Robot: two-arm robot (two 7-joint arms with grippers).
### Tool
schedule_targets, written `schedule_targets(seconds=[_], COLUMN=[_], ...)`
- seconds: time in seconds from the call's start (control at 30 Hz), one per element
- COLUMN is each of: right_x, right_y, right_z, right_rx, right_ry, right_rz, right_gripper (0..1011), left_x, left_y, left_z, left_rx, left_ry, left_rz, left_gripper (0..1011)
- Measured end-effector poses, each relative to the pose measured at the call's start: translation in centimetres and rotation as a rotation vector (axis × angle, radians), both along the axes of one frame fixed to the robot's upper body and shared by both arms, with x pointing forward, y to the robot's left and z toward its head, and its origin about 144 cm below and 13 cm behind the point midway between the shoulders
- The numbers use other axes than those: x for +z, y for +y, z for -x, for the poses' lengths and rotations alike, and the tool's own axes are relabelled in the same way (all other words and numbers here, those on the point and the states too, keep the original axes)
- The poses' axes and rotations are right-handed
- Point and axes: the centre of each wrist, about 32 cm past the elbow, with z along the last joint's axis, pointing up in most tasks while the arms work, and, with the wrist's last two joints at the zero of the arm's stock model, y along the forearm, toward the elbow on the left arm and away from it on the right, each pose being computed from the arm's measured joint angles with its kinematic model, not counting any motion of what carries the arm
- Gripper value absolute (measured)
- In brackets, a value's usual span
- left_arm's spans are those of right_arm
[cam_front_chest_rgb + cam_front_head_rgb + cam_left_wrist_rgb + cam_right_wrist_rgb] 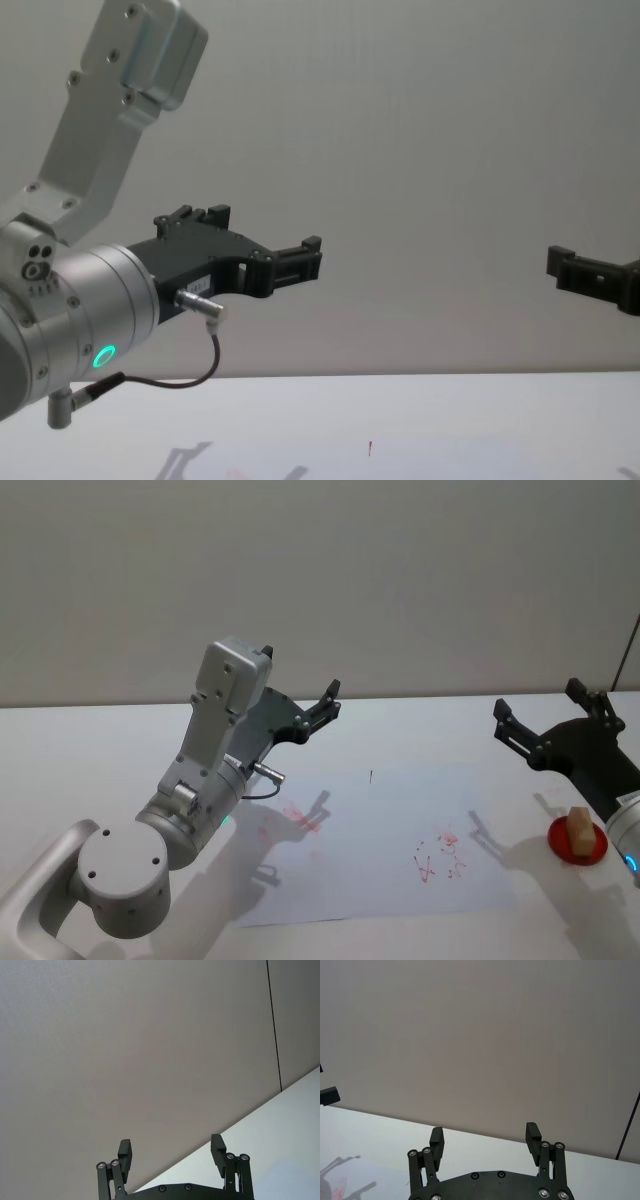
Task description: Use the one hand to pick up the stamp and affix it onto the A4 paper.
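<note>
The stamp [580,826], a small tan wooden block, stands on a round red pad [577,850] at the table's right edge. The A4 paper [365,875] lies flat mid-table with red stamp marks on it. My right gripper [537,702] hovers open above the table, just behind and left of the stamp, holding nothing. Its fingers are spread in the right wrist view [484,1133], and it enters the chest view [566,266] from the right. My left gripper [322,712] is raised over the paper's far left part, open and empty [170,1146], seen also in the chest view [300,262].
The large left arm [195,800] reaches in from the near left and casts a shadow on the paper. A plain wall [400,580] stands behind the white table [90,750].
</note>
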Motion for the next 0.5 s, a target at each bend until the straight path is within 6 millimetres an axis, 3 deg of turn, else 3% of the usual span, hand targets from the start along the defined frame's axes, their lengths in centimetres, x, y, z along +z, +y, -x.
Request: schedule_targets(seconds=[0.5], right_x=[0.0], right_y=[0.0], right_z=[0.0], right_rx=[0.0], right_ry=[0.0], right_rz=[0.0], right_gripper=[1001], left_x=[0.0], left_y=[0.0], left_z=[0.0], left_rx=[0.0], left_ry=[0.0], left_rz=[0.0], left_gripper=[1001])
